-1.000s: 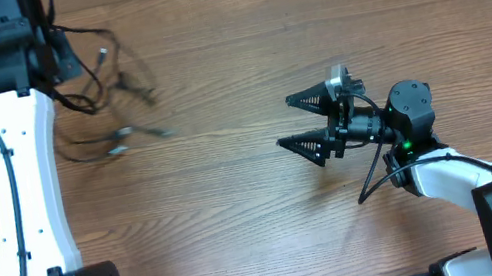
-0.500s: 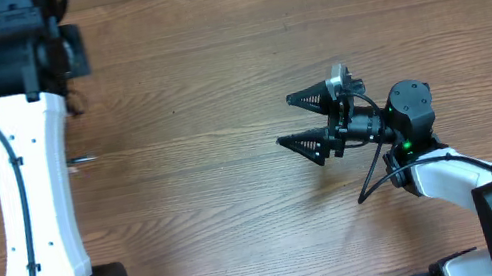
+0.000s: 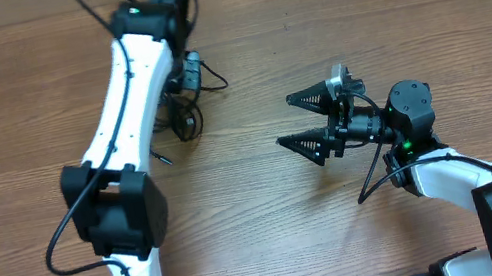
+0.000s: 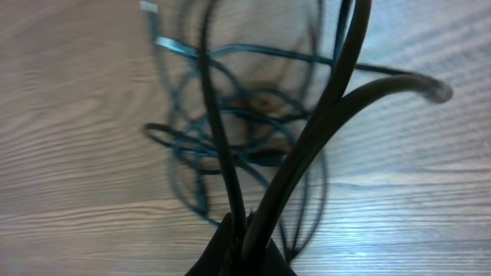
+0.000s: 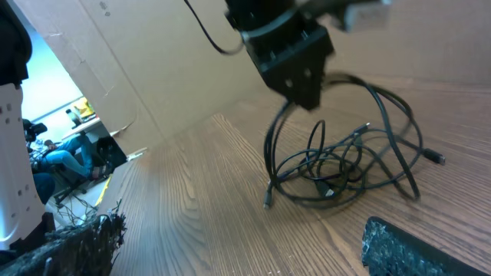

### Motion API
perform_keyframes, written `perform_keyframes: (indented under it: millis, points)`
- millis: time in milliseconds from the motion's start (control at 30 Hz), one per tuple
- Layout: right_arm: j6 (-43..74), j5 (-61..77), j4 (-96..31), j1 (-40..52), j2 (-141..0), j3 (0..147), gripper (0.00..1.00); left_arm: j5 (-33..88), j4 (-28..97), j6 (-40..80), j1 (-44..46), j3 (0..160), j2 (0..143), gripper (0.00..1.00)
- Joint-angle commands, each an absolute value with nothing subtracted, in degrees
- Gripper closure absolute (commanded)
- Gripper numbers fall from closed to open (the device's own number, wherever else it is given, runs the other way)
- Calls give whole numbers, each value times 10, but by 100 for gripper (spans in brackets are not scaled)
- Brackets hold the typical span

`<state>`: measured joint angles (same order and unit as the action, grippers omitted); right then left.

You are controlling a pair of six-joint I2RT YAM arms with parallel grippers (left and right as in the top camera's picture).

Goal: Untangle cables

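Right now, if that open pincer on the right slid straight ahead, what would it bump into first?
Probably the bunch of cables held by the left pincer. The right pincer points at it with nothing visible between, though height is unclear.

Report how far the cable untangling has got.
Done: nothing separated yet; the cables are one knotted bunch. In hand: the left tool is shut on a few strands, holding them up off the table. Left: the open right tool holds nothing; every cord needs pulling apart.
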<state>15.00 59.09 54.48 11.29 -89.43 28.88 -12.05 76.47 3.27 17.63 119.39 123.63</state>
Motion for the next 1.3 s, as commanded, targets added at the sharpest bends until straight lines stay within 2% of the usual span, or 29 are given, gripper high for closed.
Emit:
perform_keyframes:
  millis: [0,167,200,233,267,300,433,500,667,700,733,767,800,833,1000,1033,1100,1167,1233,1267]
  points:
    - [152,585,547,112,-889,294,0,-85,760,49,192,1200,1231,96]
    - [152,585,547,112,-889,294,0,-4,741,43,215,1200,1231,96]
    - [152,585,547,112,-889,294,0,5,738,43,218,1200,1231,91]
    - [152,585,547,112,-889,294,0,15,734,43,220,1200,1231,76]
    - [152,585,547,112,-889,294,0,21,731,43,222,1200,1231,54]
    - [152,585,547,112,-889,294,0,26,728,43,225,1200,1231,41]
    - [152,585,547,112,-889,294,0,26,723,43,227,1200,1231,11]
    - [152,585,547,112,-889,294,0,26,724,43,226,1200,1231,5]
    - [152,585,547,112,-889,294,0,26,724,43,226,1200,1231,4]
    - [152,585,547,112,-889,294,0,25,724,43,226,1201,1231,5]
    - [152,585,547,112,-889,294,0,24,724,43,225,1201,1230,14]
    - [152,585,547,112,-889,294,0,23,724,43,224,1201,1230,31]
    - [152,585,547,112,-889,294,0,22,724,43,222,1201,1229,72]
    - [152,585,546,112,-889,294,0,17,724,43,222,1201,1229,96]
    - [152,585,540,112,-889,294,0,4,723,43,220,1201,1229,94]
    - [152,585,537,112,-889,294,0,4,723,43,220,1201,1229,83]
    - [152,585,533,112,-889,294,0,4,724,43,220,1201,1229,53]
    - [152,585,533,112,-889,294,0,4,724,43,220,1202,1229,40]
    - [151,585,533,112,-889,294,0,5,724,43,220,1202,1229,23]
    - [150,585,533,112,-889,294,0,4,724,43,220,1203,1229,19]
